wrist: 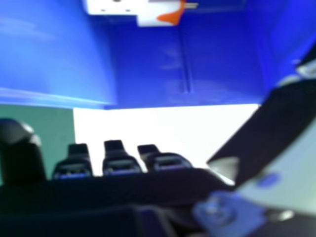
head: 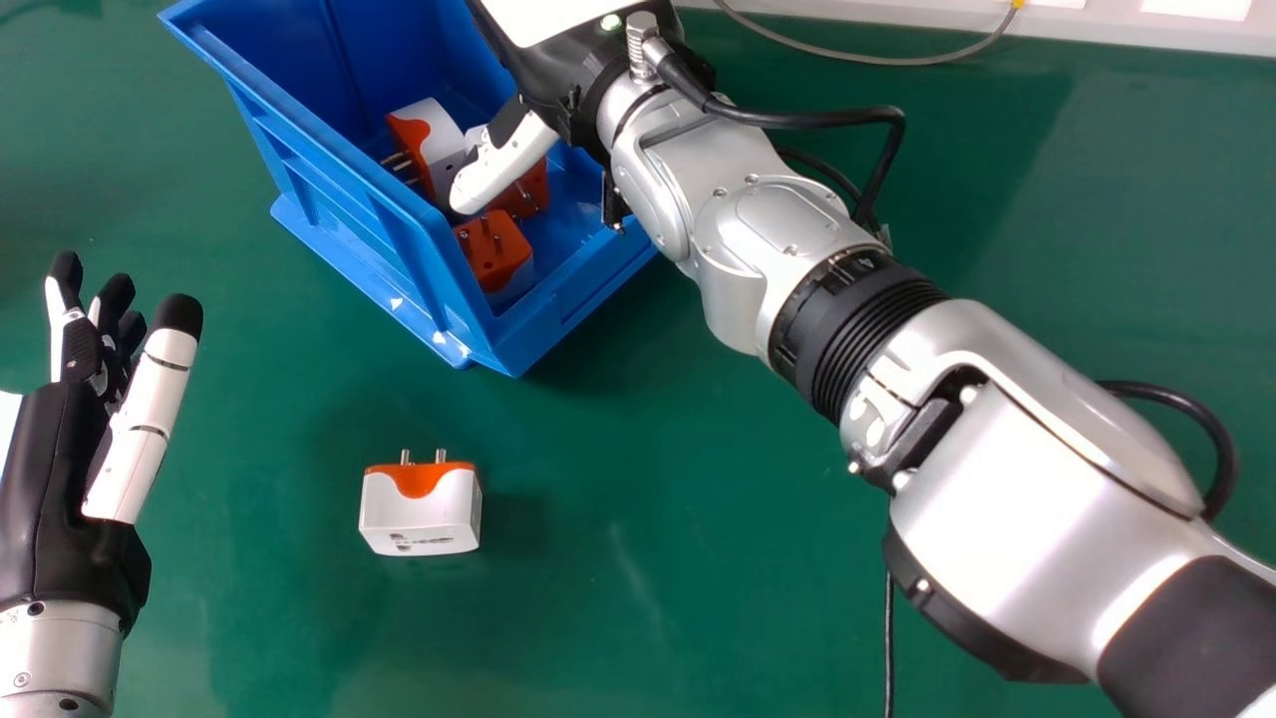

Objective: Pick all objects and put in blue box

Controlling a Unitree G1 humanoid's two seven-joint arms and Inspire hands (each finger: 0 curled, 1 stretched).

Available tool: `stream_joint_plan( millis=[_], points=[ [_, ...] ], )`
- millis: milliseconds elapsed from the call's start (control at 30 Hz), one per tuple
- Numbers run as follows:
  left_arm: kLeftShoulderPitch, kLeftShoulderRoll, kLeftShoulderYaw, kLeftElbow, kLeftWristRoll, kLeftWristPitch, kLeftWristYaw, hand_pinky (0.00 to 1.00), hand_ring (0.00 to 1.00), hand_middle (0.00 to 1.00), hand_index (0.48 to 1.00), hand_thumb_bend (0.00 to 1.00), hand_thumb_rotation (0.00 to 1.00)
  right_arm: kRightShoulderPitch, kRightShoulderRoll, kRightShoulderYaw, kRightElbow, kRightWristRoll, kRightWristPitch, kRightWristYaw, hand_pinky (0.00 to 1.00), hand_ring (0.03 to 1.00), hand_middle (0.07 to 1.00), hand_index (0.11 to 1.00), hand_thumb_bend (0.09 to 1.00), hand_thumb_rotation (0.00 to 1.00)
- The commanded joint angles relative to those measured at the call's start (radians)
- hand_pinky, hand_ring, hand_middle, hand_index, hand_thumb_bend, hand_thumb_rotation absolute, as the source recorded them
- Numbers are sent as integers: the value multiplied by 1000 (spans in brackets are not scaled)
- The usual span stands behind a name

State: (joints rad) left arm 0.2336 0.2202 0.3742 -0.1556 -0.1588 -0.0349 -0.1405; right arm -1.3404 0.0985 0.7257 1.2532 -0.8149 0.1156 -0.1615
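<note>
My right hand (head: 508, 160) is over the blue box (head: 349, 214), its thumb hanging above several orange-and-white plug adapters inside. One adapter (head: 493, 254) lies in the box's near corner, another (head: 429, 140) beside the thumb. In the right hand view, the right hand (wrist: 276, 163) holds no object, facing the box's blue inside (wrist: 143, 69) and an adapter (wrist: 160, 12). A further white adapter (head: 421, 509) with an orange top and pins stands on the green table outside the box. My left hand (head: 140, 429) rests open at the left, apart from that adapter.
The green table (head: 638, 558) extends around the box. A grey cable (head: 877, 60) runs along the far edge by a white border. The silver right forearm (head: 797, 239), with black cables, crosses the table from the lower right.
</note>
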Motion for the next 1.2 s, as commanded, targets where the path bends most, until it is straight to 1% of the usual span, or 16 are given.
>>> stream_joint_plan(
  millis=[0, 200, 333, 400, 500, 533, 600, 633, 733, 867, 1000, 1100, 1167],
  points=[
    [-2, 13, 6, 2, 2, -31, -5, 1000, 1000, 1000, 1000, 594, 741, -17, -1, 0, -25, -9, 0, -22, 1000, 1000, 1000, 1000, 1000, 654],
    [-5, 13, 6, 3, 2, -28, -7, 1000, 1000, 1000, 1000, 590, 744, -13, -6, -12, -34, -7, 1, -26, 1000, 1000, 1000, 1000, 1000, 654],
    [-5, 12, 4, 1, 2, -25, -7, 1000, 1000, 1000, 1000, 592, 745, 5, -19, -23, -59, -3, 0, -56, 1000, 1000, 1000, 1000, 1000, 646],
    [-3, 10, 3, 0, 2, -26, -6, 1000, 1000, 1000, 1000, 592, 745, 15, -25, -28, -71, -3, 0, -66, 1000, 1000, 1000, 1000, 1000, 614],
    [-5, 10, 4, 3, -3, -25, -9, 1000, 1000, 1000, 1000, 594, 745, 54, -50, -50, -134, 6, -9, -99, 1000, 1000, 1000, 1000, 1000, 578],
    [-6, 11, 4, 5, -4, -26, -11, 1000, 1000, 1000, 1000, 594, 745, 75, -61, -60, -167, 12, -13, -110, 1000, 1000, 1000, 1000, 1000, 578],
    [-6, 11, 4, 5, -5, -26, -12, 1000, 1000, 1000, 1000, 603, 747, 118, -84, -78, -234, 17, -22, -127, 1000, 1000, 1000, 1000, 1000, 516],
    [-5, 10, 3, 3, -5, -25, -12, 1000, 1000, 1000, 1000, 603, 747, 143, -96, -85, -273, 18, -27, -133, 1000, 1000, 1000, 1000, 1000, 516],
    [-5, 12, 4, 2, -7, -24, -15, 1000, 1000, 1000, 1000, 612, 750, 237, -141, -99, -414, 15, -39, -159, 1000, 1000, 1000, 1000, 974, 414],
    [-5, 13, 4, 1, -8, -25, -18, 1000, 1000, 1000, 1000, 616, 752, 363, -194, -116, -584, 2, -49, -185, 1000, 1000, 1000, 1000, 939, 319],
    [-6, 11, 4, 2, -10, -28, -19, 1000, 1000, 1000, 1000, 615, 753, 539, -263, -142, -833, -19, -31, -180, 1000, 1000, 1000, 1000, 917, 261],
    [-6, 11, 4, -1, -10, -26, -18, 1000, 1000, 1000, 1000, 615, 754, 642, -299, -164, -979, -39, -20, -156, 1000, 1000, 1000, 1000, 899, 234],
    [-4, 11, 5, -3, -9, -26, -17, 1000, 1000, 1000, 1000, 617, 754, 730, -330, -184, -1084, -40, -29, -148, 1000, 1000, 1000, 1000, 888, 233]
  ],
)
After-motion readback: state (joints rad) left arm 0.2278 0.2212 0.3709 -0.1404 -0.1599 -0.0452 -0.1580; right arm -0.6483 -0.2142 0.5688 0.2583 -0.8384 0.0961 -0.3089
